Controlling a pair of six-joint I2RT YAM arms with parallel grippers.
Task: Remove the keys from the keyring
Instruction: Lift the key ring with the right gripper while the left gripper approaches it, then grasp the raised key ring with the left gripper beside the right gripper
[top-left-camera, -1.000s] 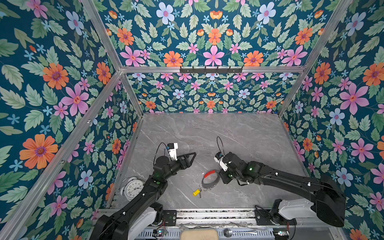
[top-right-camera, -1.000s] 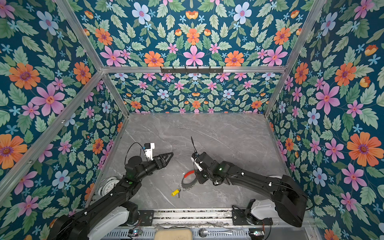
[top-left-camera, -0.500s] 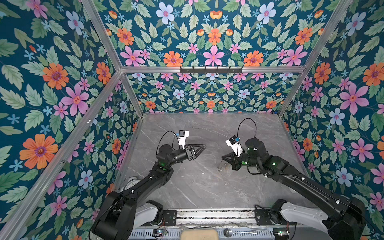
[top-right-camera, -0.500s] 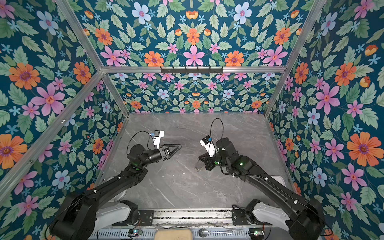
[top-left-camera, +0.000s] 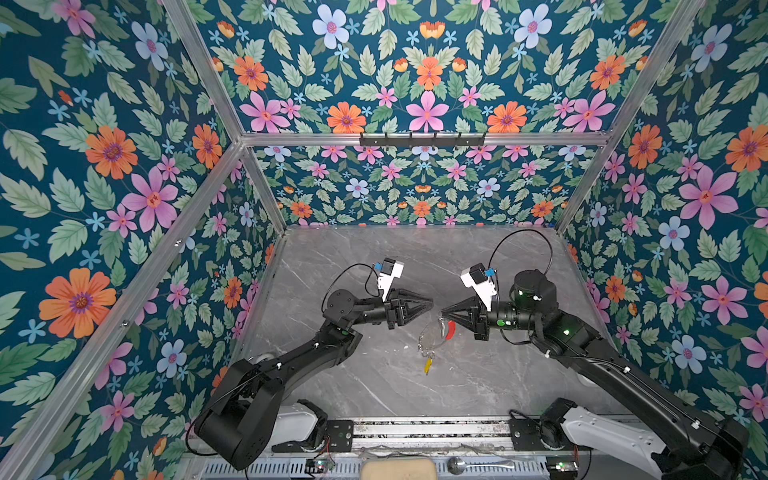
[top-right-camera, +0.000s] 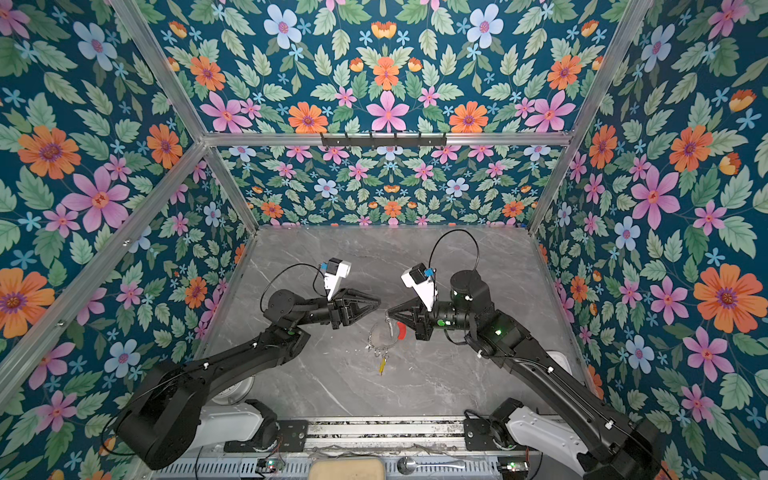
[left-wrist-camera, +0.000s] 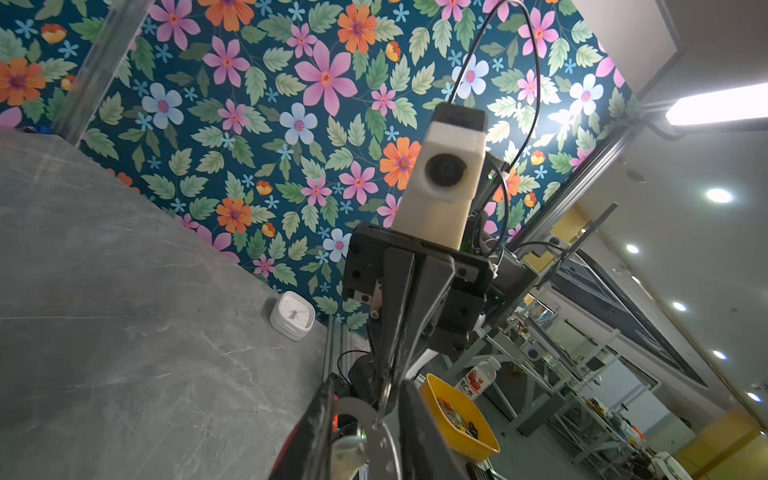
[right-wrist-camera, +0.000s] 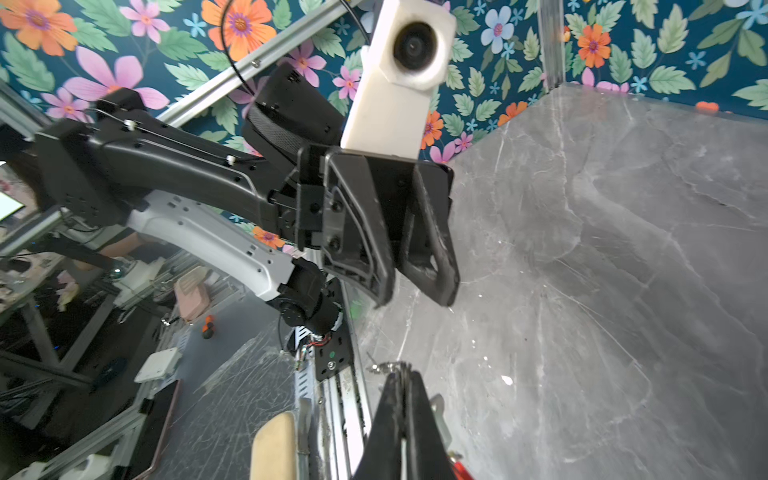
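Observation:
My right gripper is shut on the top of the keyring, a thin hoop with a red section that hangs clear of the table. The keys dangle from its low side, one with a yellow tag. My left gripper faces the right one almost tip to tip, just above the hoop. Its jaws stand a little apart, and the right wrist view shows nothing between its fingers. In the left wrist view the keyring's grey band shows through the gap. The right gripper pinches a small silver ring.
A white clock stands by the right wall near the table's front edge. A round white thing lies half hidden under the left arm. Floral walls close in three sides. A black hook rail runs along the back wall.
The right gripper has lifted the keyring off the table and carried it almost straight up. The left arm rose to meet it, and its jaws have narrowed.

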